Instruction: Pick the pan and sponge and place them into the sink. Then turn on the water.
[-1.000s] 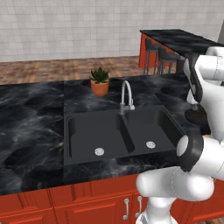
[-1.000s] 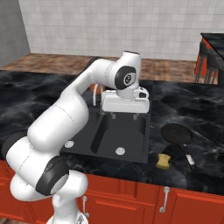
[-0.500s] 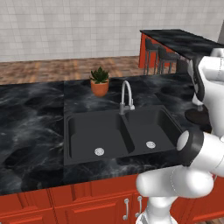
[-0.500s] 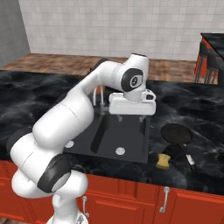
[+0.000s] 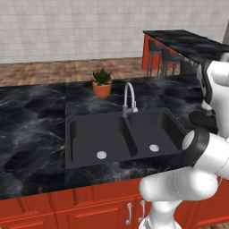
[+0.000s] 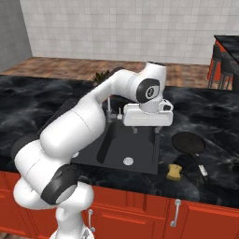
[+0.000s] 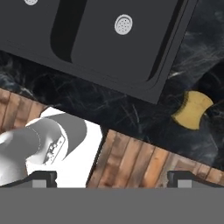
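Gripper [image 6: 145, 132] spread wide, holding nothing, hanging above the right basin of the sink [image 6: 116, 145], fingers pointing down. Black double-basin sink [image 5: 89, 138] set into the dark marbled tabletop [image 5: 31, 120], near its front edge; round silver drain in each basin, centre divider between them. Silver gooseneck faucet [image 5: 129, 99] standing at the back rim of the sink, over the divider; no stream visible from it.

Pan [image 6: 188, 142] lying flat on the tabletop just right of the sink, its handle reaching toward the front edge. Sponge [image 6: 175, 172] on the tabletop near the front edge, just beyond the sink's front right corner, close to the pan handle but apart from it. From the hand view, sponge [image 7: 192, 109] seen as a yellow block on the dark marble, beside the sink's corner [image 7: 144, 83].

Orange plant pot [image 5: 102, 88] with a green plant toward the back of the tabletop, behind the left basin.
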{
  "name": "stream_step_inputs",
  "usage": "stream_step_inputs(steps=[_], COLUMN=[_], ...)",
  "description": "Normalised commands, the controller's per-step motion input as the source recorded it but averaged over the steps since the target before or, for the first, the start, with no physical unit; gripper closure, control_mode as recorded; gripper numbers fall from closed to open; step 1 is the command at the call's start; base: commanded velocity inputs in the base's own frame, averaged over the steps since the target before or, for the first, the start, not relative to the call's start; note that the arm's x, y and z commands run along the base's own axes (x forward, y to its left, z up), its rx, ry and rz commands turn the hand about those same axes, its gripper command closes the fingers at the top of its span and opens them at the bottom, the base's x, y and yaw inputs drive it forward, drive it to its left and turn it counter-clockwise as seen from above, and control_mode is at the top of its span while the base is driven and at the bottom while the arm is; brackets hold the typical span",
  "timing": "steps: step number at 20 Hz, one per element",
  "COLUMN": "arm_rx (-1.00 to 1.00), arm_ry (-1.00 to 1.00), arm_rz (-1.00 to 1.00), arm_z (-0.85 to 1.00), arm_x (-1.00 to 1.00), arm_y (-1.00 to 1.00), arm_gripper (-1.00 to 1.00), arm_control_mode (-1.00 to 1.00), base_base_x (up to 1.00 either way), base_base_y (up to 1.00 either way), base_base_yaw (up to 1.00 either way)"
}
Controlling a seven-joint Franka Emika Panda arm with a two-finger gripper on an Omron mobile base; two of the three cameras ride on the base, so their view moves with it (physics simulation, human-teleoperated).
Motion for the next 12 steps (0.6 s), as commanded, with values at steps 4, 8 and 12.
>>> stream_step_inputs(steps=[4, 8, 12], arm_rx=[0.00, 0.00, 0.00], arm_ry=[-0.05, -0.04, -0.02], arm_rz=[0.05, 0.03, 0.01], arm_z=[-0.14, -0.15, -0.13], arm_x=[0.03, 0.03, 0.04], arm_y=[-0.13, -0.15, -0.19], arm_gripper=[-1.00, -1.00, -1.00], arm_control_mode=[-1.00, -1.00, -1.00], base_base_x=[0.00, 0.00, 0.00], base_base_y=[0.00, 0.00, 0.00], base_base_yaw=[0.00, 0.00, 0.00])
